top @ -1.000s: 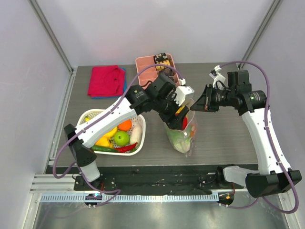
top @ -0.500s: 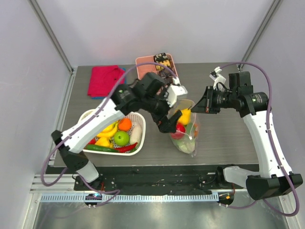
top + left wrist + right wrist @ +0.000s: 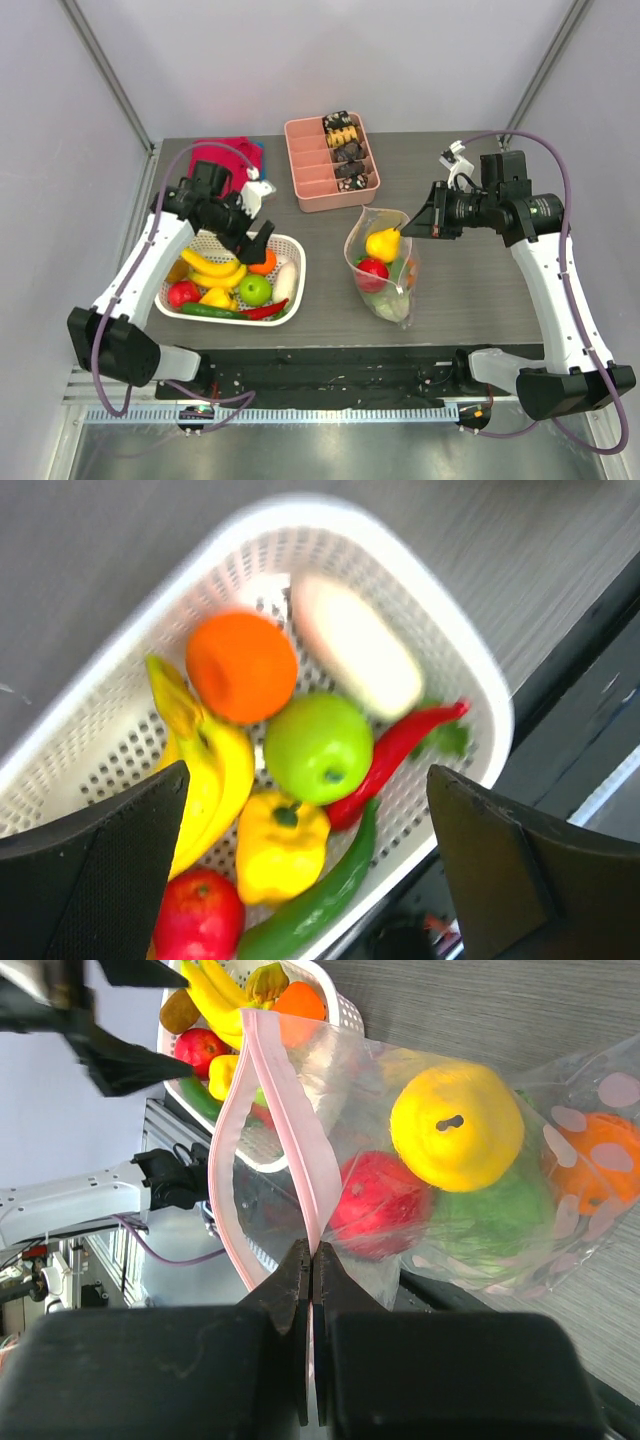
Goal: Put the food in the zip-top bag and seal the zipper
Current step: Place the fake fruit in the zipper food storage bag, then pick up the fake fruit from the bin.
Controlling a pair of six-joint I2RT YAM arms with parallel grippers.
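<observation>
A: At the tips of the right fingers [image 3: 292, 1285], what's going on?
B: They're pressing together on the zipper [image 3: 287, 1130], pinching one side of the pink strip. The other side is bowing away, so the mouth is gaping.
A: And the zip-top bag [image 3: 600, 1110]?
B: It's hanging from those tips, which are well above the counter [image 3: 470, 290]. Inside, a yellow fruit [image 3: 455, 1125] and a red fruit [image 3: 380, 1205] are sitting close to the tips and touching. Green lettuce [image 3: 490, 1220] is bunching beside them, and an orange piece [image 3: 600, 1160] is showing at the far end.
A: Left fingers [image 3: 110, 865]?
B: They're hanging spread wide, gripping nothing, over the white basket [image 3: 470, 670]. They're well apart from the bag.
A: What's lying under them?
B: A green apple [image 3: 318, 748] is sitting midway between the two fingers. An orange [image 3: 242, 665] and a pale white vegetable [image 3: 355, 645] are lying beyond it. A yellow pepper [image 3: 280, 845] is lying nearer the wrist, touching the apple. Bananas [image 3: 215, 770] are curving toward one finger. A red chilli [image 3: 400, 745] is leaning on the apple toward the other finger. A green chilli [image 3: 320, 900] and a red apple [image 3: 200, 915] are lying nearest the wrist.
</observation>
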